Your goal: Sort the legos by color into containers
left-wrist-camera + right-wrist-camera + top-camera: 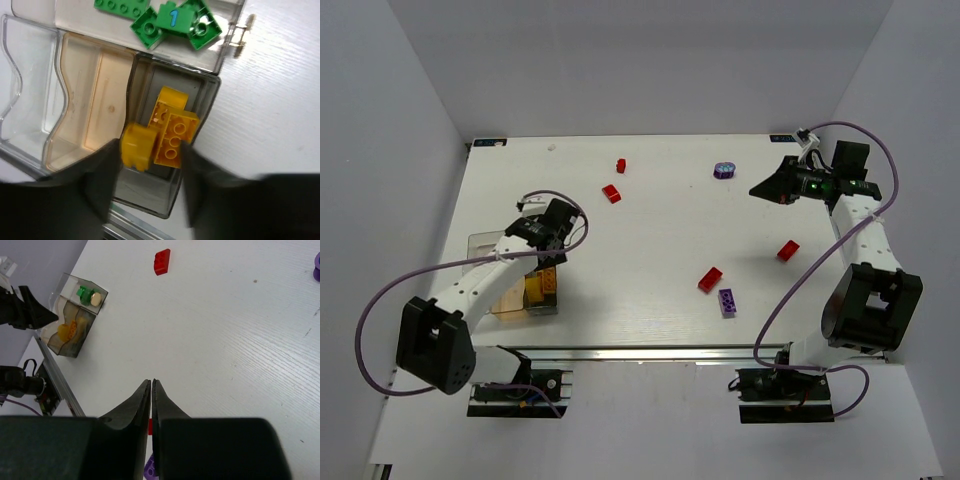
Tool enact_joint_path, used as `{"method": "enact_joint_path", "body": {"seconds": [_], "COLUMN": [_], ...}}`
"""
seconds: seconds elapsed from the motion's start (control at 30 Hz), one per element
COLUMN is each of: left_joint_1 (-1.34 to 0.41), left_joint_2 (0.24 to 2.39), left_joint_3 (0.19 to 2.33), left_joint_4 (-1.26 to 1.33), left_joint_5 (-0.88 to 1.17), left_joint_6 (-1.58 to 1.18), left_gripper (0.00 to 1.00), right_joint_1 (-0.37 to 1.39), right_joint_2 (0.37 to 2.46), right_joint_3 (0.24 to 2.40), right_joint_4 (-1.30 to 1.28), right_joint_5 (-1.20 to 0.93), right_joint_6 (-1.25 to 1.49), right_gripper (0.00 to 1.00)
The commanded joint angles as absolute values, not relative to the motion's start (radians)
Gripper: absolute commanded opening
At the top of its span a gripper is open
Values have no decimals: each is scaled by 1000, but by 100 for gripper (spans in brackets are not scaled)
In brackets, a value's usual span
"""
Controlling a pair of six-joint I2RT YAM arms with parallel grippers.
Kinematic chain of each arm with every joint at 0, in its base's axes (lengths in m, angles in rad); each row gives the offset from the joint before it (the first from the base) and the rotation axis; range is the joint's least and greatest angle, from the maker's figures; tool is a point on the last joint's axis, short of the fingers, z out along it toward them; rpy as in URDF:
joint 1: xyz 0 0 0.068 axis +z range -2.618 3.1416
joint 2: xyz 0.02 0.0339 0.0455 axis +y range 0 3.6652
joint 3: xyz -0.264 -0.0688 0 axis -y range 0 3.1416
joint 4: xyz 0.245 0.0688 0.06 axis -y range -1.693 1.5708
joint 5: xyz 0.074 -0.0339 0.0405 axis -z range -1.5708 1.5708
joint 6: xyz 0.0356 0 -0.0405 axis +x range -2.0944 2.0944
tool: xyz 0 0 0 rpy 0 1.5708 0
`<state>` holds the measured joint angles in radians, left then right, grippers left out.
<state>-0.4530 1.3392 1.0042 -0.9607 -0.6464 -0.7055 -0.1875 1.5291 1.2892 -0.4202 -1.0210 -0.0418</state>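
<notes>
yellow legos (172,135), green legos (172,20), tan container (85,100)

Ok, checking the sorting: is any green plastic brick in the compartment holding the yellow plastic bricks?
No, the green plastic bricks lie in the next compartment, apart from the yellow plastic bricks.

- The top view looked down from above the near edge over the whole worktop (650,220).
- The left wrist view faced down at a slant, close above the containers (107,107).
- The right wrist view slanted across the worktop, sharing those containers, distant at upper left.
</notes>
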Motion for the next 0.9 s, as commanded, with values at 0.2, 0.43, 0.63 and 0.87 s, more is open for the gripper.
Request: {"method": "enact_joint_path", "body": {"seconds": [0.2,0.43,0.63,0.87], "left_joint_1": [-449,-449,-449,-449], "left_joint_2": [1277,1823,2156,2333], "left_joint_3": [1001,1426,1915,2088], "left_joint_4": [-488,-597,-776,-732], "left_joint_5": [-164,-208,-356,-411], "left_joint_6": [-410,-552,-702,-772], "left_gripper": [0,78,98,98], "right_joint_1": [-138,-91,-83,-84], "right_joint_2": [1571,1598,1580,1582], "right_joint_3": [1353,1376,1359,1364], "right_joint_4": [-523,-532,-503,-511], "right_joint_5": [-1011,-798,-781,-790], "right_joint_6": [-217,-213,-192,-189], "right_gripper": [47,19,5,6]}}
